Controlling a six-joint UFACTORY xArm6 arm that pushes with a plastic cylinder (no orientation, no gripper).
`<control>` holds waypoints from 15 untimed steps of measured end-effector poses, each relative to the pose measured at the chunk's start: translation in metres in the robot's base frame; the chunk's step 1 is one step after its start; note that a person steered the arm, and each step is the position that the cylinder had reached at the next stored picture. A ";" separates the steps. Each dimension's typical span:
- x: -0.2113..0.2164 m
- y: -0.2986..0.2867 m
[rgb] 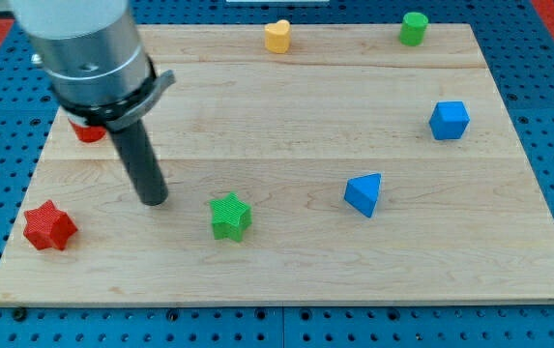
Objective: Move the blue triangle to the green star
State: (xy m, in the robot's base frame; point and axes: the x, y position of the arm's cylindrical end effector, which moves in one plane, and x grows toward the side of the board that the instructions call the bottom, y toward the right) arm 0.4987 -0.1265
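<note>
My tip (154, 201), a bare rod with no jaws to open or close, rests left of the green star (230, 216). The blue triangle (364, 193) lies well right of the star. Risk: a direct path would displace the star.

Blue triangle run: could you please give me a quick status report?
My tip left of green star, touching nothing. Blue triangle right of star, apart. Path between them blocked by the star.
</note>
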 end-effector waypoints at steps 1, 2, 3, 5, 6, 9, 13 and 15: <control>-0.004 0.044; -0.021 0.083; -0.039 0.128; -0.051 0.178; -0.055 0.178; -0.030 0.241; 0.025 0.219; 0.025 0.199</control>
State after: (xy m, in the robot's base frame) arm 0.5235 0.0725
